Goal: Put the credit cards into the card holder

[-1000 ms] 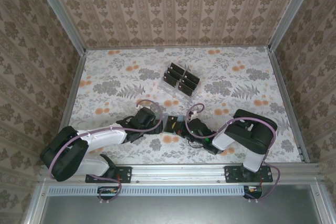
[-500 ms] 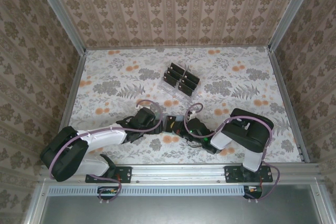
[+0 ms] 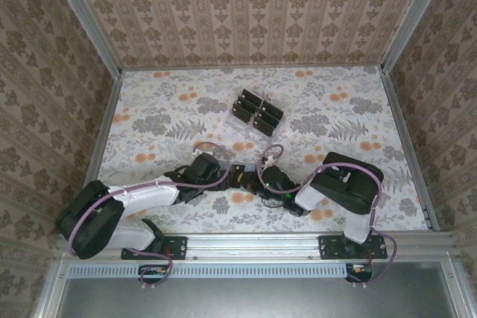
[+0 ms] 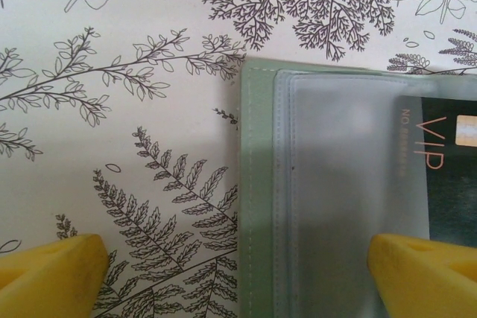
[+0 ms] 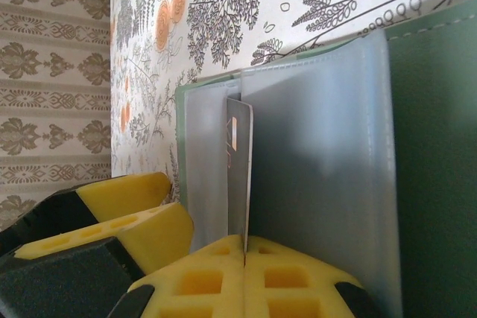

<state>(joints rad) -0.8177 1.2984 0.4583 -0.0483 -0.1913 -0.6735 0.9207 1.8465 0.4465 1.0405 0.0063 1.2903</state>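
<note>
Right claw, pinching a thin dark card, advanced into the grey-green flat holder; left claw gapes; tilt could jam it.

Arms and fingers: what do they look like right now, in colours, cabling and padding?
Both the left arm and the right arm have white links with bulky black joint housings, and stand on black base plates. A purple cable loops along each. The left fingers show as plain yellow tips. The right fingers are yellow foam moulded with square recesses, backed in black.
</note>
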